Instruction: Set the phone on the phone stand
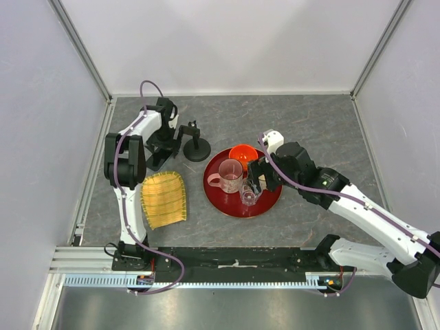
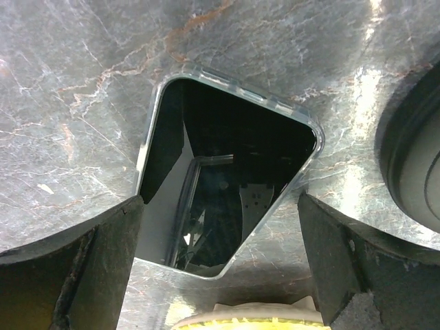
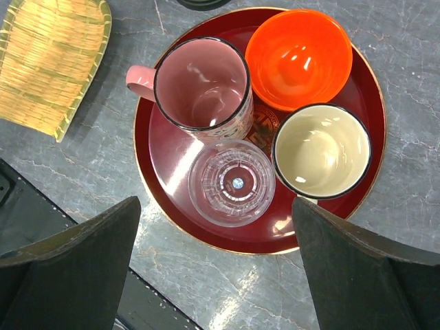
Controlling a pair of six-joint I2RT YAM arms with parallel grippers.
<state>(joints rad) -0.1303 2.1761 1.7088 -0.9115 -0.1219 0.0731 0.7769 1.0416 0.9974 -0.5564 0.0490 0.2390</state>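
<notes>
The phone (image 2: 227, 179) lies flat on the grey table, its glossy dark screen mirroring the wrist. In the top view the phone (image 1: 157, 162) is partly hidden under my left gripper (image 1: 165, 142). My left gripper (image 2: 220, 206) is open and hangs close over the phone's near end, one finger on each side, not touching. The phone stand (image 1: 196, 147) stands upright just right of the phone; its round base (image 2: 416, 172) shows at the right edge of the left wrist view. My right gripper (image 1: 256, 180) is open and empty above the red tray.
A yellow woven mat (image 1: 163, 199) lies near the phone's front. The round red tray (image 3: 172, 155) holds a pink mug (image 3: 203, 89), an orange bowl (image 3: 299, 58), a clear glass (image 3: 232, 182) and a cream cup (image 3: 322, 151). My right gripper (image 3: 214, 220) hovers above the tray.
</notes>
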